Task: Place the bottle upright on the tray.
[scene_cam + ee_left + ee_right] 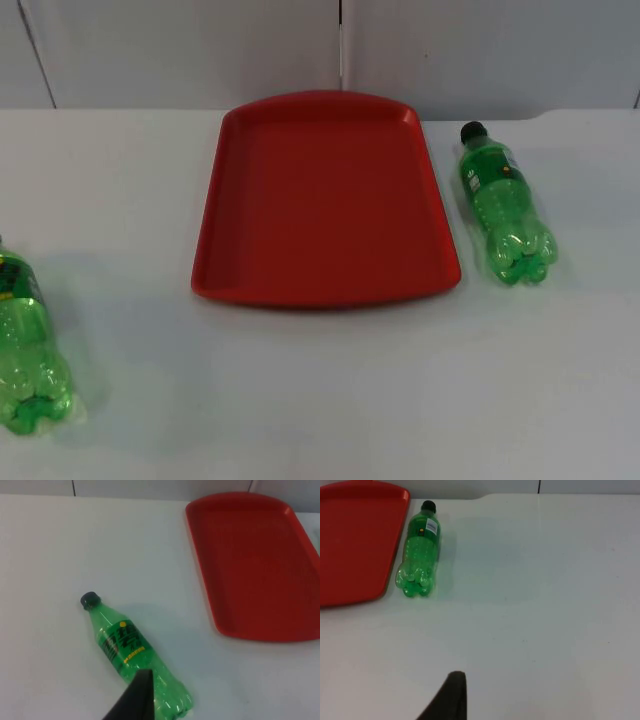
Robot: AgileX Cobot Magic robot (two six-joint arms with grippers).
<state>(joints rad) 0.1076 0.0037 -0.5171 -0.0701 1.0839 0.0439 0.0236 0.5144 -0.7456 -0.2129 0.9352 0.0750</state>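
Clear green plastic bottle (24,345) lying, glossy red tray (325,200), tool states unclear

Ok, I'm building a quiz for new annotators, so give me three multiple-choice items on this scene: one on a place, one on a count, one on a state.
1. Where does the bottle beside the tray's right edge lie?
A. on the table
B. on the tray
C. against the wall

2. How many green bottles are there?
A. one
B. two
C. three

3. How do the bottles stand?
A. both upright
B. one upright
C. both on their sides

Key:
1. A: the right bottle rests on the white table, next to the red tray and not on it.
2. B: besides it, a left bottle lies at the table's left edge in the top view.
3. C: each lies flat, its dark cap towards the wall, as both wrist views also show.

The tray holds nothing yet.
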